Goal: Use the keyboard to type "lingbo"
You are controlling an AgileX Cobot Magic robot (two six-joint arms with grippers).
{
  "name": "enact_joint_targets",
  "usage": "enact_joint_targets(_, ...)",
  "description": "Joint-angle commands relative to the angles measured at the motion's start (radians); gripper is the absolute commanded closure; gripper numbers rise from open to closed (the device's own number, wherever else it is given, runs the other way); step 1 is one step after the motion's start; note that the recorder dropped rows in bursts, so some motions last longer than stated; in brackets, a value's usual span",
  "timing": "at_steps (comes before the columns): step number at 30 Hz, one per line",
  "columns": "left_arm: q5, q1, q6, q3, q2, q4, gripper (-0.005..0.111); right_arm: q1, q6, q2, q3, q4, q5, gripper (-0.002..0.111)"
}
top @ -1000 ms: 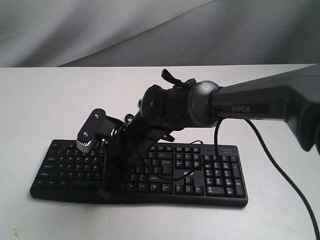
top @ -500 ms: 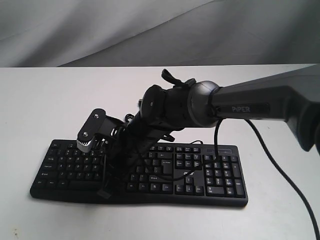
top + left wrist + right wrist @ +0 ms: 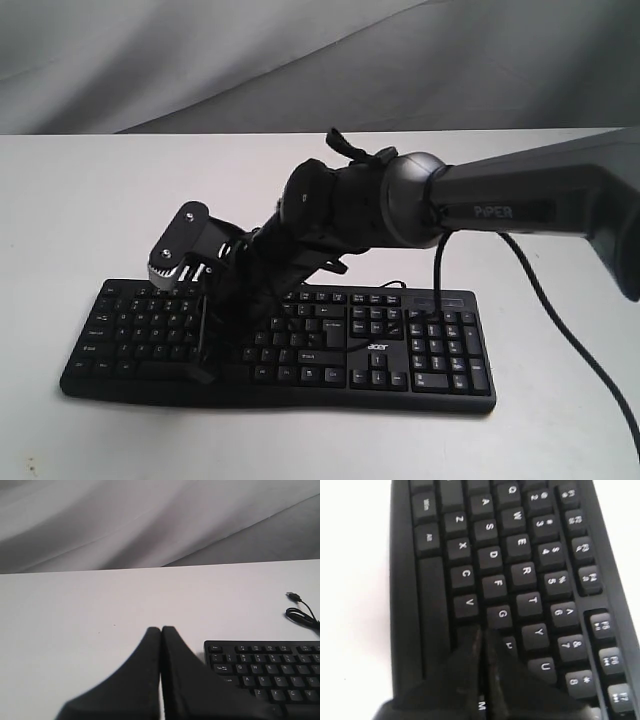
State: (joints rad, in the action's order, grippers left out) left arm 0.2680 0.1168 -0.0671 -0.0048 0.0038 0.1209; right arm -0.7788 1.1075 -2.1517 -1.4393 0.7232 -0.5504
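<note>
Typing goes best with my right fingers (image 3: 468,655) pressed together into one narrow tip, as they are, poised over the keyboard (image 3: 400,350) between V (image 3: 465,605) and H (image 3: 509,644), likely on B. The keyboard lies on the table (image 3: 80,200), near side, centre. I should push straight down, lightly, clear of neighbouring keys. My left fingers (image 3: 149,655), also closed together, hover left of it.

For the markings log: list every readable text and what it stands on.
"PiPER": right arm.
"acer": keyboard.
"Q W E R T Y U", "A S D F G", "Z X C V": letter keys.
"2 3 4 5 6 7 8": number row.
Function-key legends: blurred, unreadable.
</note>
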Motion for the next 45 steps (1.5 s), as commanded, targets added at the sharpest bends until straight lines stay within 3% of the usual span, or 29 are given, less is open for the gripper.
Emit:
enact_joint_targets(1, -0.005, -0.005, -0.002, 0.005, -0.004, -0.004, 0.106, -0.011, 0.011, -0.002, -0.047, 0.01, 0.004, 0.108)
enact_joint_targets(8, -0.005, -0.005, -0.002, 0.005, -0.004, -0.004, 0.106, -0.015, -0.023, -0.088, -0.193, -0.006, -0.101, 0.108)
enact_joint_targets(45, -0.005, -0.005, -0.002, 0.005, -0.004, -0.004, 0.106, -0.011, -0.041, -0.113, -0.162, -0.04, -0.061, 0.108)
